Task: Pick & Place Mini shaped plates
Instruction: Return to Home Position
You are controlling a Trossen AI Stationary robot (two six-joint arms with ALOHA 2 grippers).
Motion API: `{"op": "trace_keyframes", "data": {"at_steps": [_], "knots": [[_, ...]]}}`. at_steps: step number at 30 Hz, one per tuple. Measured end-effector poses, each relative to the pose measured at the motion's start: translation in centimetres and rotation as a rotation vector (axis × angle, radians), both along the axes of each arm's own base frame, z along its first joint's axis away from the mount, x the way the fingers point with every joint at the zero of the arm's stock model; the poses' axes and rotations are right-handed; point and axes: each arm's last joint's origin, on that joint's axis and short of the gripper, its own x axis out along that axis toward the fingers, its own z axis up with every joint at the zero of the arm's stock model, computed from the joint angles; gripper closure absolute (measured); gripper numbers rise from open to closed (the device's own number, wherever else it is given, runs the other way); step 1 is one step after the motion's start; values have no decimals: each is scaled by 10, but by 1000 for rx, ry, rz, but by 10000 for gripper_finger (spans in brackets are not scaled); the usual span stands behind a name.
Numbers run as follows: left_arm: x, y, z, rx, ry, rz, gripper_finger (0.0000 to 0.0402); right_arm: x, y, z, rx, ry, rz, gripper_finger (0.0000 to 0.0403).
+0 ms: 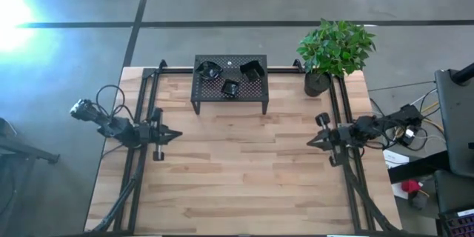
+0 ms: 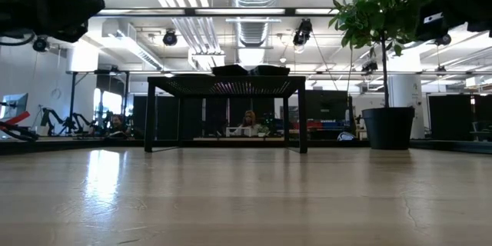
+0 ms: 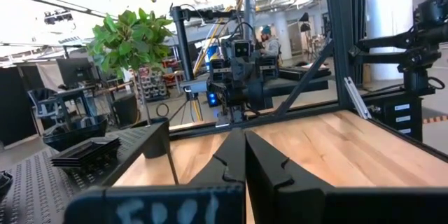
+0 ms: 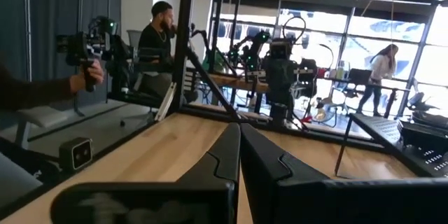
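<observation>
Mini shaped plates [image 1: 231, 87]: three dark groups, all on top of the black perforated rack [image 1: 215, 102], which stands at the far middle of the tabletop [image 1: 237, 178]. One group sits toward the left arm's side of the rack top and one toward the right arm's side. The third sits between them, nearer the rack's front edge. The groups are apart from each other. In the low view they show only as a thin dark heap above the rack top. The left wrist view shows one group as a neat stack of flat dishes on the mesh. A potted plant [image 1: 317, 83] stands near the rack's right end, not touching it. The left tool [image 1: 178, 134] is over the left side of the tabletop, pointing inward, its fingers pressed together on nothing. The right tool [image 1: 309, 142] mirrors it on the right side, fingers likewise together and empty. Both are well apart from the rack. Beyond the table, the right wrist view shows a person's hand [image 4: 89, 77] gripping a dark device.
</observation>
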Motion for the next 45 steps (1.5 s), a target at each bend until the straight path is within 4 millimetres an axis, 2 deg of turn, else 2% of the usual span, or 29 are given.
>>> {"op": "trace_keyframes", "data": {"at_steps": [45], "knots": [[0, 0, 0, 1, 4, -1, 401, 1, 0, -3, 32, 41, 5, 394]]}}
